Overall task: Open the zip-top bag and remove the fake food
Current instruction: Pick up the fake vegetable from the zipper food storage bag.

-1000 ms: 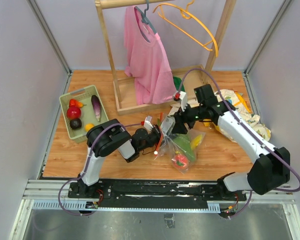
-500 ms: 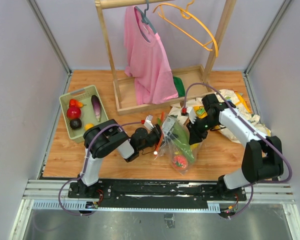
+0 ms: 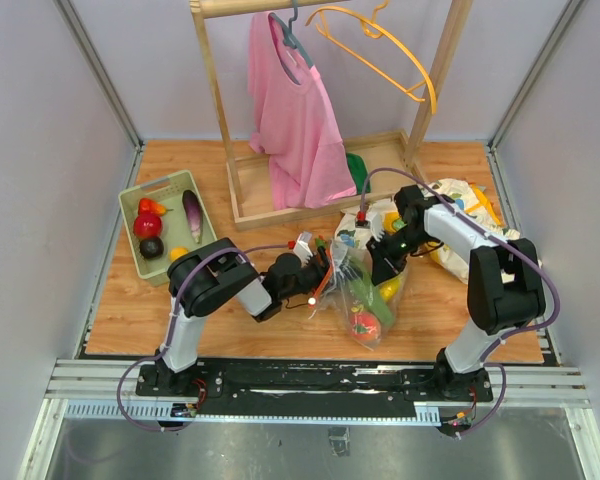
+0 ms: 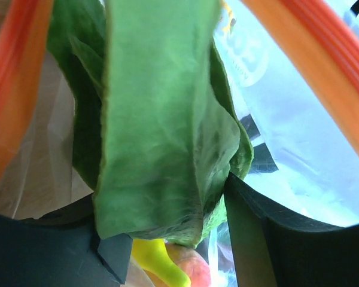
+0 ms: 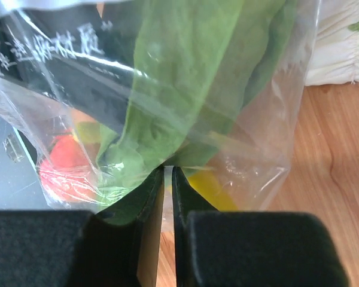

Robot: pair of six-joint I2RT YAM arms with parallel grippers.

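Right pincer (image 5: 167, 179) pinches the zip-top bag (image 5: 269, 137), probably anchoring it. Left pincer (image 4: 167, 221), spread, has the green leaf (image 4: 155, 119) between its fingers.

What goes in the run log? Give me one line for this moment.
left gripper open in zip-top bag mouth | right gripper shut on bag wall | fake food inside bag

The clear crinkly bag (image 3: 370, 300) lies with its orange-red mouth open around the parted jaws of the left gripper (image 4: 167, 239) and its side film nipped by the right gripper (image 5: 167, 191), with green, yellow and red toy food (image 4: 161, 119) inside between both.
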